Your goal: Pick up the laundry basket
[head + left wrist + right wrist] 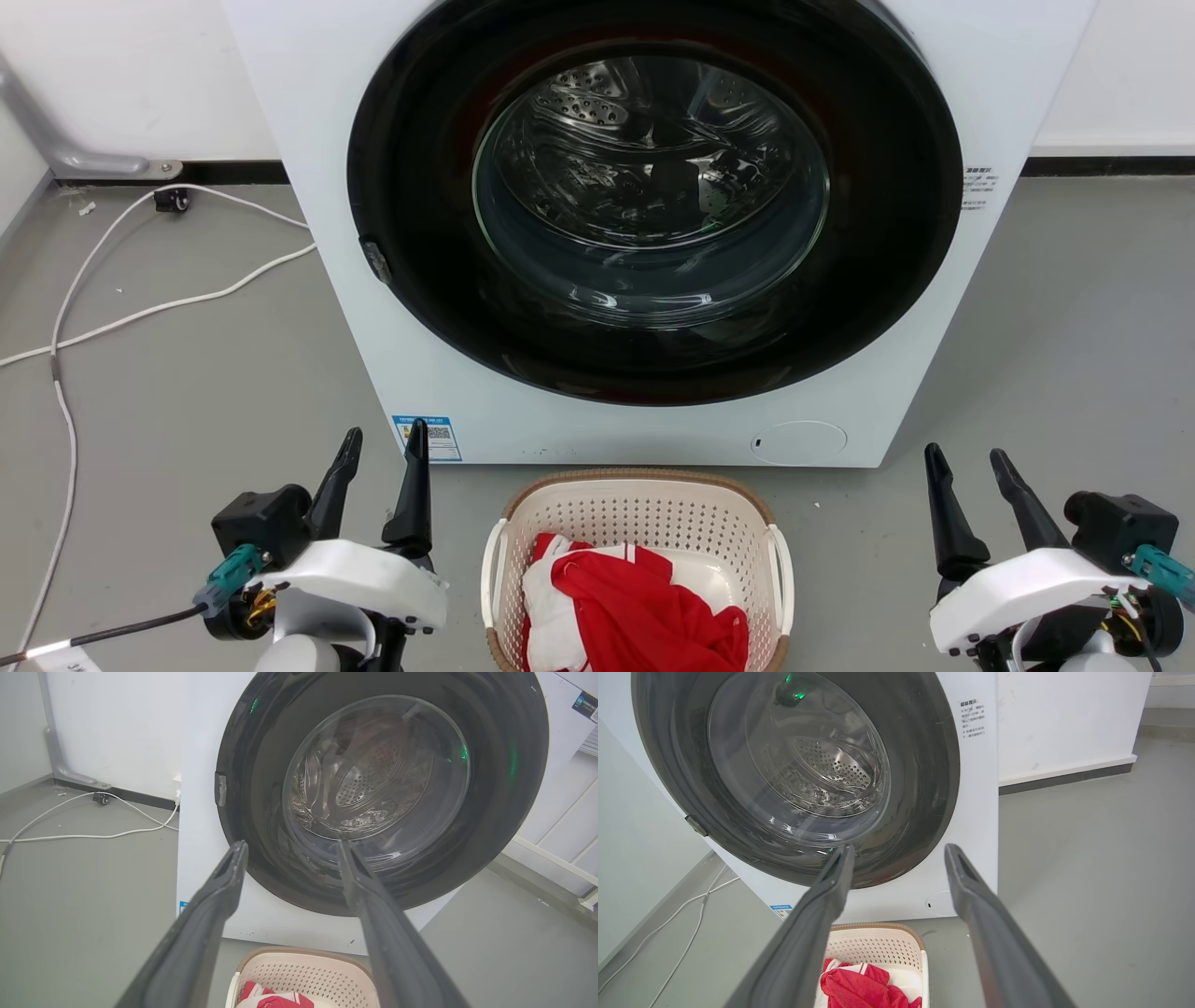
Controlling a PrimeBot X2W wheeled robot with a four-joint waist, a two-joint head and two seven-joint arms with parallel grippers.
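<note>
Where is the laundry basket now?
Head view, bottom centre: the laundry basket sits on the floor before the washing machine, between the left gripper and right gripper.

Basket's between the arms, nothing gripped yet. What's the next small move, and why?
Probably swing both arms inward and down toward the white side handles. The left gripper and right gripper flank the laundry basket, fingers open and empty, touching nothing.
</note>
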